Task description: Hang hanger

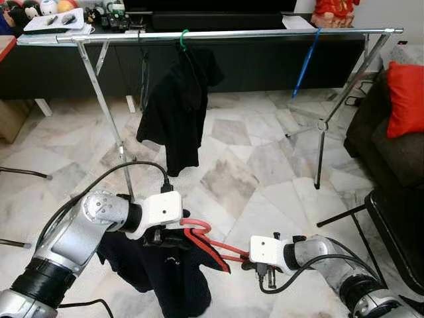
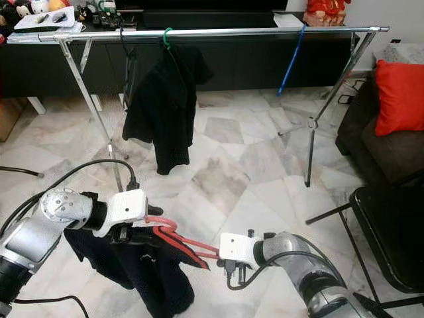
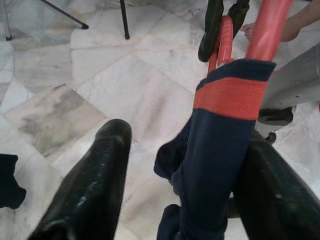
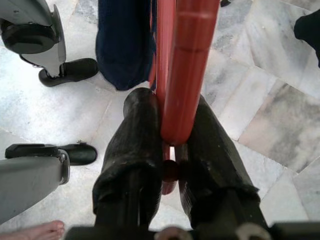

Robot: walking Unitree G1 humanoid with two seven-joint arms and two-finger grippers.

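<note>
One red hanger [image 1: 209,240] with a dark blue shirt [image 1: 162,268] on it is low over the marble floor [image 1: 245,165], at about 6 o'clock in the head views, held between the two arms. The right gripper [image 4: 167,150] has its fingers clamped on one end of the red hanger. The left gripper [image 3: 175,165] is at the other end, its fingers [image 3: 90,185] apart with the shirt's collar and the hanger between them. Up at 12 o'clock stands one silver rail [image 1: 232,34]. Three things hang on it: one black shirt [image 1: 175,109] on a green hook [image 1: 183,38], one bare blue hanger [image 1: 306,63], and one bare black hanger at the left. At 3 o'clock one red cushion [image 1: 405,99] lies on a dark sofa [image 1: 377,142]. No writing can be read.
</note>
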